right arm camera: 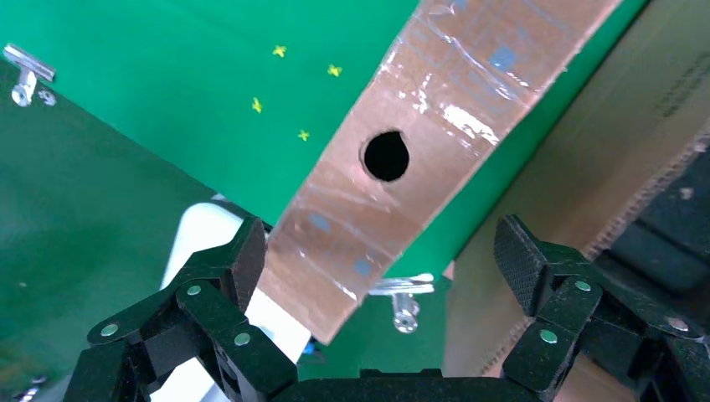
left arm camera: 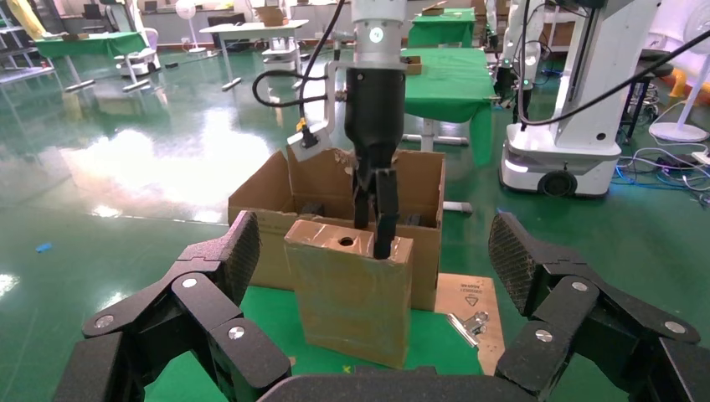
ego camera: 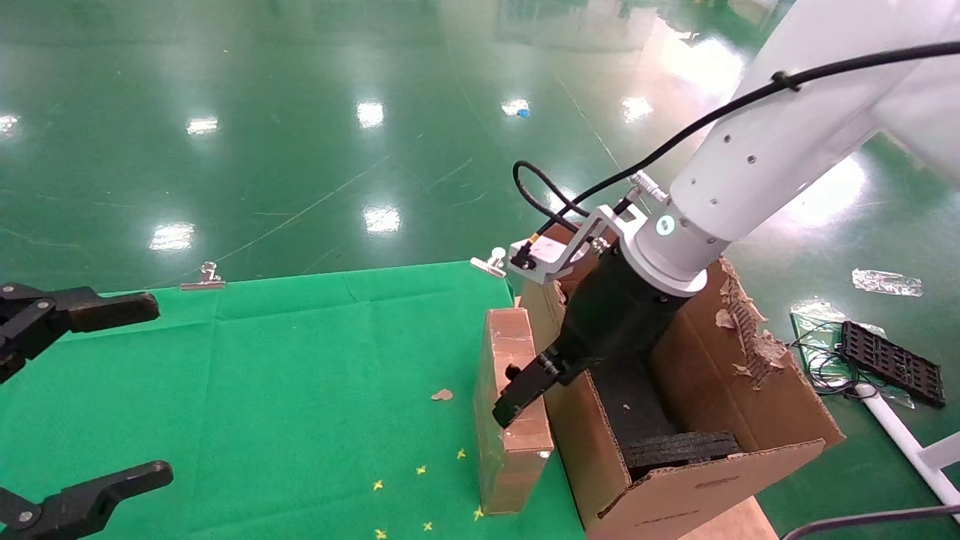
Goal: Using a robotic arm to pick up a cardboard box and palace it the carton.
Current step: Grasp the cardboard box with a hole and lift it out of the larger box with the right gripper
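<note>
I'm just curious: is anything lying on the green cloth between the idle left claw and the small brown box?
Only a cardboard scrap on the green cloth between the left tool and the cardboard box, per the head view.

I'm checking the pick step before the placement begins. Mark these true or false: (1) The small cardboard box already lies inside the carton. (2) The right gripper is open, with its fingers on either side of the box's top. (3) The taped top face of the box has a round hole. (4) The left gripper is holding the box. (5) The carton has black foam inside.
1. False. The cardboard box stands on the green cloth, beside the carton.
2. True. The right gripper is open and straddles the box's top.
3. True. The hole shows in the right wrist view.
4. False. The left gripper is open, away from the box.
5. True. The black foam lies inside.
</note>
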Tool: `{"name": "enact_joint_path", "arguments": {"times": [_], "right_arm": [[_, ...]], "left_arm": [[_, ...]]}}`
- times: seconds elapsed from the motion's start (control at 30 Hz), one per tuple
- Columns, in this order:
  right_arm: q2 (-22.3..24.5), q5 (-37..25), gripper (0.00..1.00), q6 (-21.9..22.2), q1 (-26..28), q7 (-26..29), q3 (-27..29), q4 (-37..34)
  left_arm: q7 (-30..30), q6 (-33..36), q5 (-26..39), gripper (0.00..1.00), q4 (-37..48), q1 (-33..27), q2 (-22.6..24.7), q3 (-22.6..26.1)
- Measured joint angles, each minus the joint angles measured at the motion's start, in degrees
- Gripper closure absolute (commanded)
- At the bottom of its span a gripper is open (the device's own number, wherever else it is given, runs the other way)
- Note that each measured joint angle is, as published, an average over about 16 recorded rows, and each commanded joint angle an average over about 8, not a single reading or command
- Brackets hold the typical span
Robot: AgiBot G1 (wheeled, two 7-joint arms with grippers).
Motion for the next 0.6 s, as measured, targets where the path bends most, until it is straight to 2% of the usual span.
{"name": "enact_joint_path", "arguments": {"times": [0.3, 0.37, 0.43, 0.5, 0.57, 0.6], "right_arm": [[-2.10, 0.69, 0.00, 0.45, -2.28, -1.40, -0.18, -4.65], [-2.48, 0.66, 0.14, 0.32, -2.55, -1.75, -0.29, -5.30], [-2.82, 0.50, 0.38, 0.14, -2.72, -2.02, -0.45, -5.79], [-3.07, 0.35, 0.63, -0.05, -2.87, -2.23, -0.60, -6.14], [-3.26, 0.20, 0.88, -0.23, -2.98, -2.39, -0.75, -6.38], [-3.32, 0.13, 0.94, -0.32, -3.01, -2.44, -0.82, -6.45]], "left_arm": [[0.02, -0.01, -0.02, 0.00, 0.00, -0.01, -0.01, 0.03], [0.02, -0.02, -0.03, 0.00, 0.00, -0.01, -0.02, 0.04], [0.02, -0.02, -0.03, 0.02, 0.00, -0.01, -0.02, 0.05], [0.03, -0.02, -0.04, 0.18, 0.00, -0.01, -0.02, 0.06], [0.03, -0.03, -0.04, 0.40, 0.00, -0.01, -0.03, 0.06], [0.03, -0.03, -0.05, 0.52, 0.00, -0.01, -0.03, 0.07]]}}
